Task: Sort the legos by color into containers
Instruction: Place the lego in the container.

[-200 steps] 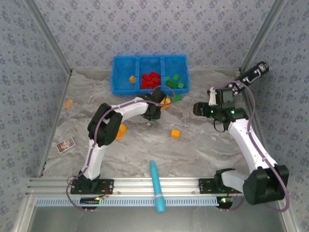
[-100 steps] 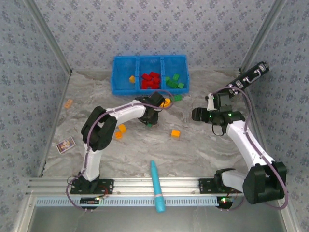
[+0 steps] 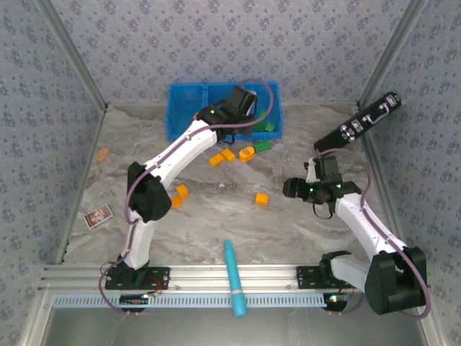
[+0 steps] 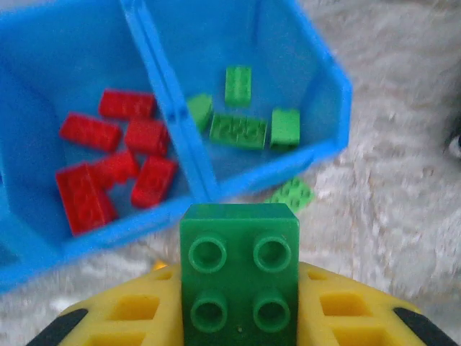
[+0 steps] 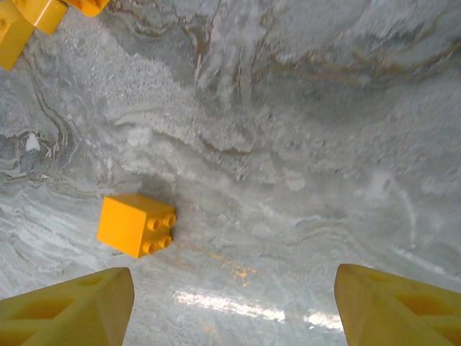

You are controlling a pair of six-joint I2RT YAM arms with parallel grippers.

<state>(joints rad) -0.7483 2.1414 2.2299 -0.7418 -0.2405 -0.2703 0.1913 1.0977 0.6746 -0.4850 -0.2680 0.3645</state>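
the left tool [image 4: 238, 317] is clamped on a green brick [image 4: 239, 277], the blue bin's [image 4: 317, 65] green compartment just ahead and below, so the drop-off looks next: ease forward, then release; the right tool [image 5: 234, 303] hangs open, an orange brick [image 5: 137, 225] ahead-left.

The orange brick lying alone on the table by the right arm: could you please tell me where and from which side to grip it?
Take the orange brick across its two smooth opposite faces, coming down from above with the open right end effector. Its studs seem to point sideways, so avoid pinching that face; nothing crowds it on the table.
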